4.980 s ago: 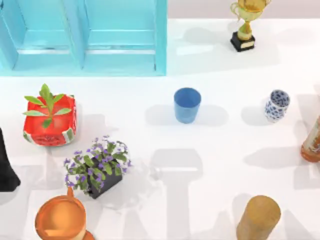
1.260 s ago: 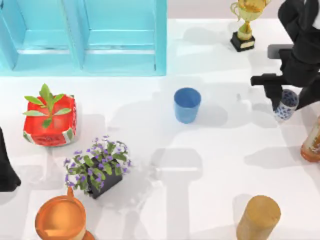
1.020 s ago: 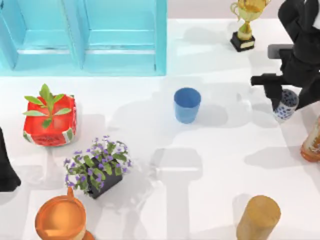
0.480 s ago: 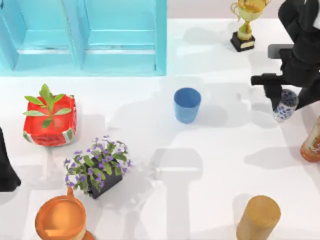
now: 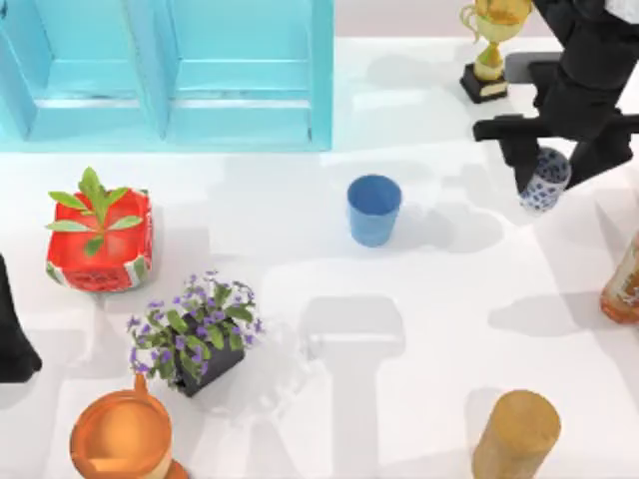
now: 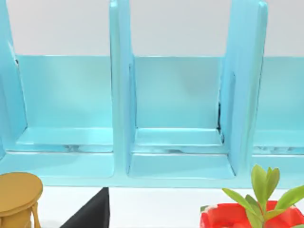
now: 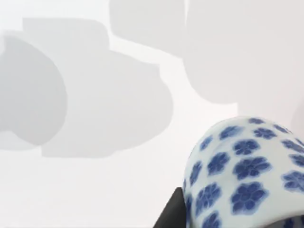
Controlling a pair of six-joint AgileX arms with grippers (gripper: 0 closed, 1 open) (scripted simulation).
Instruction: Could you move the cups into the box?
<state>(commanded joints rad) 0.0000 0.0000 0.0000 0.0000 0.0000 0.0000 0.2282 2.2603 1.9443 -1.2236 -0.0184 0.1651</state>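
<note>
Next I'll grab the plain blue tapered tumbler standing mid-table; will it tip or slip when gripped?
The plain blue tapered tumbler stands upright on its narrower base, so a high sideways nudge could probably tip it. Its smooth tapered wall looks glossy; fingers may slide upward. It seems empty, likely light.

1. A rendered test scene, not a real room: a plain white tabletop [image 5: 419,299] with flat, soft shadows and a bare pale backdrop behind it.
2. The things on it are an unrelated mix set well apart: a turquoise box [image 5: 170,75] with a dividing wall, a gold trophy [image 5: 489,50], a watermelon planter [image 5: 100,244], a purple-flowered plant [image 5: 195,329], a blue cup [image 5: 373,210], a wooden cylinder [image 5: 516,436].
3. Black robot arms reach over the tabletop; the right claw [image 5: 544,175] holds a patterned cup [image 5: 545,182] clear of the surface, marking this as a robot handling set-up.
</note>
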